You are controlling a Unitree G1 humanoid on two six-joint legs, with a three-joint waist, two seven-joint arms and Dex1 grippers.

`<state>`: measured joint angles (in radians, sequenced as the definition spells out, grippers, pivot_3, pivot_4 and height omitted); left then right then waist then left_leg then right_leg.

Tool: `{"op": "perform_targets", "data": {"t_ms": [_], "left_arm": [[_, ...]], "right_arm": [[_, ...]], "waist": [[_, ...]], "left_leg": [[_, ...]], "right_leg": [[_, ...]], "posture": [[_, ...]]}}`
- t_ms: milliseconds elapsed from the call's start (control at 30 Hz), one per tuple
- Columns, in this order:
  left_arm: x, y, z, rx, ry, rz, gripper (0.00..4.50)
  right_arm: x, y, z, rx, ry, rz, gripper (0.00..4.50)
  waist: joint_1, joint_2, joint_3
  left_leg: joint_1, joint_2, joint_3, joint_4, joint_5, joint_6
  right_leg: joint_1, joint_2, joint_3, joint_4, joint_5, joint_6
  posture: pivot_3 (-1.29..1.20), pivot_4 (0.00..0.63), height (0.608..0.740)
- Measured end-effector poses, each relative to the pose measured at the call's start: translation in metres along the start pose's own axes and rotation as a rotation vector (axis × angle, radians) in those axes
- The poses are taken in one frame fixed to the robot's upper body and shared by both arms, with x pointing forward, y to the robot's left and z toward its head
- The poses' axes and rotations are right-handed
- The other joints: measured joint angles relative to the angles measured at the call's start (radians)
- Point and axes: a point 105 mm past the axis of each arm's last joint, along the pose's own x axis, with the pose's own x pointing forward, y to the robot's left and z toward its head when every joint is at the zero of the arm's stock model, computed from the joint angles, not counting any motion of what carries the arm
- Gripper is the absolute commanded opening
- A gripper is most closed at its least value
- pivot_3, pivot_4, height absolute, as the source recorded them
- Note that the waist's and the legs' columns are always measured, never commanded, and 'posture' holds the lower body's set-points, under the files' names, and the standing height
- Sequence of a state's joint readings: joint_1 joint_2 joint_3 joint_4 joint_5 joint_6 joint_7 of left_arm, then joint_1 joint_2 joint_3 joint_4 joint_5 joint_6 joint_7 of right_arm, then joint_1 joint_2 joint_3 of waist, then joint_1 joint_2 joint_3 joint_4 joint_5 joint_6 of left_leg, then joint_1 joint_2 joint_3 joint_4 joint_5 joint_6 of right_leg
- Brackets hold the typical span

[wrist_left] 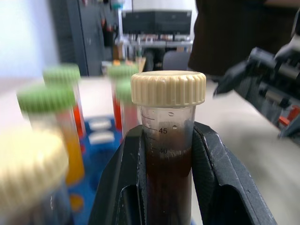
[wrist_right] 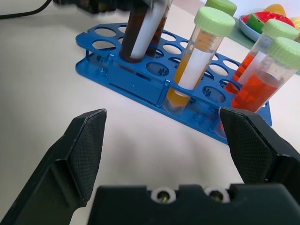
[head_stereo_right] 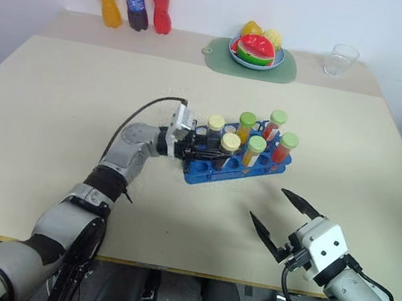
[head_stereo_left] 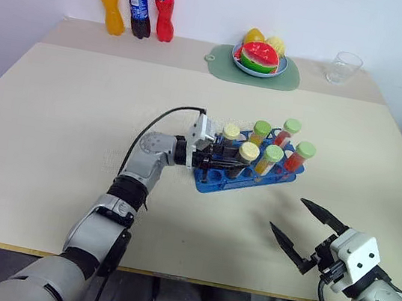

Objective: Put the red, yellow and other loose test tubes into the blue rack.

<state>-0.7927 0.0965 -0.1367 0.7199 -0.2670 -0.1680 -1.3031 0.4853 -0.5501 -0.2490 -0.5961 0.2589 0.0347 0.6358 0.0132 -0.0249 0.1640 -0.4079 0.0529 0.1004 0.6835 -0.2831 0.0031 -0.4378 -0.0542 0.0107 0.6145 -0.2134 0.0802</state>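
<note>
Left wrist view: a brown tube (wrist_left: 168,140) with a cream cap is clamped between the two black fingers of the left gripper (wrist_left: 168,187). From the head camera, that tube is seen upright at the near-left end of the blue rack (head_stereo_left: 215,181), lowered into a front-row hole. Further tubes with green and cream caps are stood in the rack. The right gripper (head_stereo_left: 308,231) is held near the rack's front-right side, above the table (head_stereo_left: 65,100), with its fingers spread wide and nothing between them.
</note>
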Motion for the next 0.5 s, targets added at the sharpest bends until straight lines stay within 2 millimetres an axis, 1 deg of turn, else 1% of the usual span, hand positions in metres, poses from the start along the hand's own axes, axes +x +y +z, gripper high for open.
{"op": "perform_targets", "data": {"t_ms": [100, 167, 233, 300, 400, 500], "left_arm": [[0.001, 0.002, -0.001, 0.007, 0.011, 0.000, 0.73], [0.000, 0.001, 0.000, -0.045, 0.007, -0.024, 0.73], [-0.002, 0.000, 0.000, -0.093, -0.002, -0.039, 1.78], [0.000, 0.002, 0.001, -0.079, -0.012, -0.022, 2.67], [-0.002, 0.007, 0.010, -0.041, -0.033, 0.022, 2.67], [-0.014, 0.002, 0.019, -0.027, -0.049, 0.020, 2.67]], "right_arm": [[0.000, 0.000, 0.001, -0.003, -0.004, -0.001, 4.24], [0.000, 0.001, 0.003, -0.006, -0.008, 0.000, 4.24], [0.000, 0.001, 0.003, -0.006, -0.008, 0.000, 4.24], [0.000, 0.001, 0.003, -0.005, -0.008, 0.000, 4.24], [0.000, 0.001, 0.003, -0.005, -0.009, -0.001, 4.24], [0.001, 0.001, 0.002, 0.001, -0.008, -0.003, 4.24]], "waist": [[0.000, 0.000, 0.000], [-0.001, 0.000, 0.000], [-0.001, 0.000, 0.000], [-0.001, 0.000, 0.000], [-0.001, 0.000, 0.000], [-0.005, 0.000, 0.000]], "left_leg": [[0.000, -0.001, 0.000, 0.000, 0.000, 0.000], [0.000, -0.001, 0.000, 0.000, 0.000, 0.000], [0.000, -0.001, -0.001, 0.000, 0.000, 0.000], [0.000, -0.001, -0.003, 0.000, 0.000, 0.001], [0.000, -0.001, -0.004, 0.000, 0.000, 0.001], [0.000, -0.001, -0.005, 0.000, 0.000, 0.001]], "right_leg": [[0.001, 0.000, 0.000, 0.000, 0.000, 0.000], [0.001, 0.000, 0.000, 0.000, 0.000, 0.000], [0.001, 0.000, 0.000, 0.000, 0.000, 0.000], [0.000, 0.000, 0.000, 0.000, 0.000, 0.001], [0.001, 0.000, 0.000, 0.000, 0.000, 0.001], [0.001, 0.000, 0.000, 0.000, 0.000, 0.001]], "posture": [[0.00, 0.150, 0.740], [0.00, 0.150, 0.740], [0.00, 0.150, 0.740], [0.00, 0.150, 0.740], [0.00, 0.150, 0.740], [0.00, 0.150, 0.740]]}}
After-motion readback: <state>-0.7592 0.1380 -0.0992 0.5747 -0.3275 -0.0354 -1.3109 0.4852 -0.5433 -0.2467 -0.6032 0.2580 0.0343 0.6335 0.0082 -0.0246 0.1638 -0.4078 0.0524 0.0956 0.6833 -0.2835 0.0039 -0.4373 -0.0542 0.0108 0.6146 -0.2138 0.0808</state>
